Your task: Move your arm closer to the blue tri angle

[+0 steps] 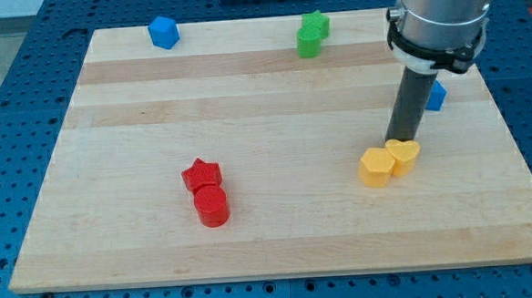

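My tip (399, 140) rests on the wooden board (137, 128) at the view's right, touching the top edge of a yellow heart-shaped block (404, 154). A blue block (437, 95) sits just up and to the right of the tip. The rod hides part of it, so I cannot make out its shape. A second blue block (163, 32), chunky and angular, lies far away at the board's top left corner. The arm's grey body (441, 12) hangs over the board's top right.
A yellow hexagon-like block (376, 168) touches the yellow heart on its left. A green star (312, 32) lies at the top centre. A red star (201, 175) and a red cylinder (212, 207) sit together at the lower left of centre. The board's right edge is close to the partly hidden blue block.
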